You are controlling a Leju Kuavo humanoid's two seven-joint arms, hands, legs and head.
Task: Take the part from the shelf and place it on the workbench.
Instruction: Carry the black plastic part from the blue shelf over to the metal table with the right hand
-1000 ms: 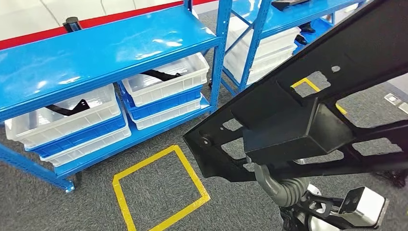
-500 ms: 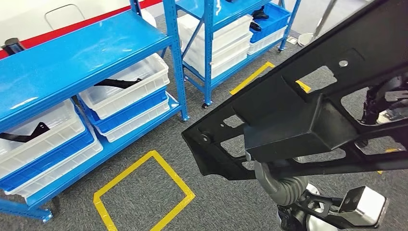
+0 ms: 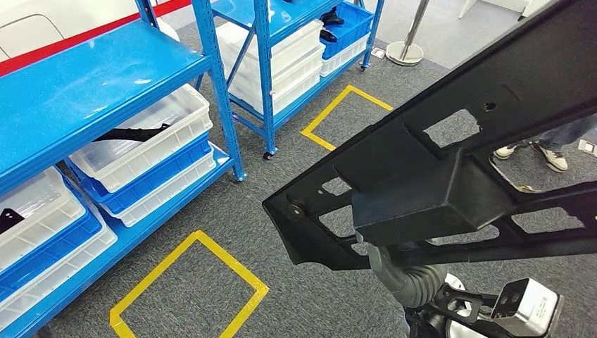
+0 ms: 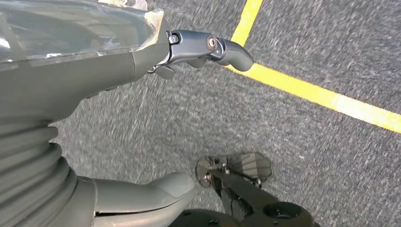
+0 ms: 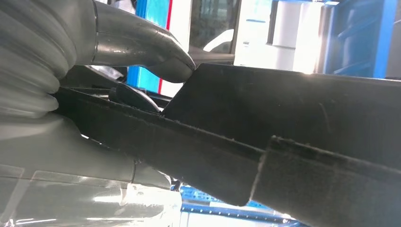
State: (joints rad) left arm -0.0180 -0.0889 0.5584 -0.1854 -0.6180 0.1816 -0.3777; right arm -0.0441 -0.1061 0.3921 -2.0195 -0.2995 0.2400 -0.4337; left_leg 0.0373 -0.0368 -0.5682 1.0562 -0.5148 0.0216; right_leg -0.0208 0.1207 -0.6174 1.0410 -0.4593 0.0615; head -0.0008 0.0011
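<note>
A large black flat part (image 3: 436, 176) with cut-out holes and a boxy block in its middle fills the right of the head view, carried above the floor. My right hand (image 3: 391, 271) holds it from beneath, mostly hidden under it. Seen from the right wrist, the thumb (image 5: 146, 49) presses on the part's top (image 5: 283, 109) while the rest of the hand (image 5: 56, 137) wraps below its edge. My left hand (image 4: 71, 80) hangs over the carpet with its fingers (image 4: 213, 47) apart and nothing in it.
Blue shelves (image 3: 84, 84) stand to the left, with white bins (image 3: 151, 144) holding black parts. A second blue rack (image 3: 281, 42) stands behind. Yellow tape squares (image 3: 186, 289) mark the grey carpet. A person's shoes (image 3: 538, 153) and a post base (image 3: 403, 51) are at the right.
The camera has turned: the shelves have slid left in the picture, and a person's shoes and a post base have come into view. The part stays held the same way.
</note>
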